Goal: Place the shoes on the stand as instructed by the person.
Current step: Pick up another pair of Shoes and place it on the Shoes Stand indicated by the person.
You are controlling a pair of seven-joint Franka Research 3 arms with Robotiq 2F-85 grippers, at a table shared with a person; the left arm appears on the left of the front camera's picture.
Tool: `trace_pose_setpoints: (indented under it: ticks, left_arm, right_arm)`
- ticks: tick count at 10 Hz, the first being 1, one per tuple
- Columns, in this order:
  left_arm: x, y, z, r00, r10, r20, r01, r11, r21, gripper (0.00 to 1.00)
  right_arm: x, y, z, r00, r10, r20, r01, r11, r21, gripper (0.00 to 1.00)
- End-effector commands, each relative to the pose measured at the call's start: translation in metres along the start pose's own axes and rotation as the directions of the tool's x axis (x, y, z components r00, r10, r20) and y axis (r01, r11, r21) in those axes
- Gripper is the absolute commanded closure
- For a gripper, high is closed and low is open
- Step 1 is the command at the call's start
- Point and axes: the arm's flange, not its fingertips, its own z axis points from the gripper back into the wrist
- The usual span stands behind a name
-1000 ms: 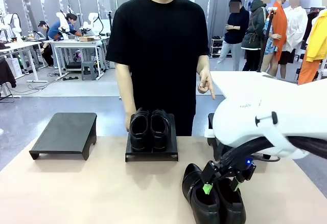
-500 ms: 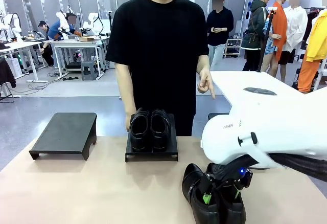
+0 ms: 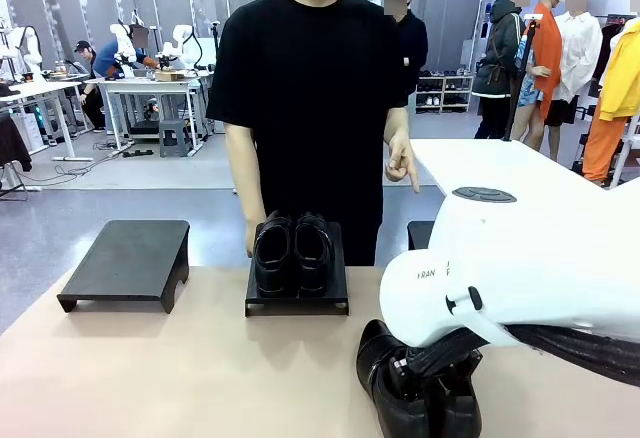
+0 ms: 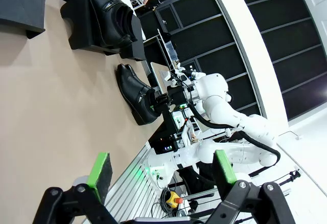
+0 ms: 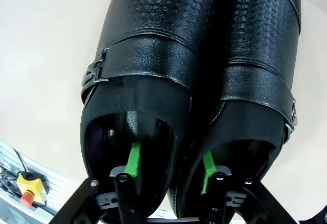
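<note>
Deep in the glossy, pebble-grained black shoes (image 5: 153, 55) with the right gripper (image 5: 171, 157), one green pad per opening; cannot tell whether pinching. Left gripper (image 4: 162, 165): spread wide.

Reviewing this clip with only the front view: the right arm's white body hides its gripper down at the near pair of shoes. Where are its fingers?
Observer: Right wrist view: the right gripper has one finger inside each shoe of the near pair.
Operator: Clamped?
Observer: Cannot tell. The green pads stand apart, with the two shoes' adjoining inner walls between them.
Operator: And the left gripper?
Observer: Left wrist view: the left gripper is open, holding nothing.
</note>
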Motion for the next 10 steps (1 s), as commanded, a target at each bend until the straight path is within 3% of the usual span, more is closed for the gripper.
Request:
trace_pose_setpoints:
  ticks: [1, 2, 6, 7, 8, 10]
  left_arm:
    - [0.0, -0.003, 0.001, 1.0, -0.012, 0.005, 0.012, 1.0, -0.015, 0.0]
    - [0.0, -0.003, 0.001, 1.0, -0.012, 0.005, 0.012, 1.0, -0.015, 0.0]
    - [0.0, -0.003, 0.001, 1.0, -0.012, 0.005, 0.012, 1.0, -0.015, 0.0]
    - [0.0, -0.003, 0.001, 1.0, -0.012, 0.005, 0.012, 1.0, -0.015, 0.0]
    - [0.0, -0.003, 0.001, 1.0, -0.012, 0.005, 0.012, 1.0, -0.015, 0.0]
    - [0.0, -0.003, 0.001, 1.0, -0.012, 0.005, 0.012, 1.0, -0.015, 0.0]
  right_arm:
    - [0.003, 0.0, -0.003, 0.999, -0.041, 0.014, 0.041, 0.998, -0.05, 1.0]
    - [0.003, 0.0, -0.004, 0.999, -0.048, 0.013, 0.048, 0.998, -0.051, 0.97]
    - [0.004, -0.001, 0.006, 0.996, -0.077, 0.038, 0.079, 0.996, -0.052, 1.0]
    - [0.006, -0.005, 0.018, 0.995, -0.081, 0.06, 0.084, 0.995, -0.047, 1.0]
    - [0.007, -0.014, 0.046, 0.997, -0.072, 0.026, 0.073, 0.997, -0.034, 1.0]
    - [0.011, -0.034, 0.092, 0.991, -0.089, 0.103, 0.09, 0.996, -0.009, 1.0]
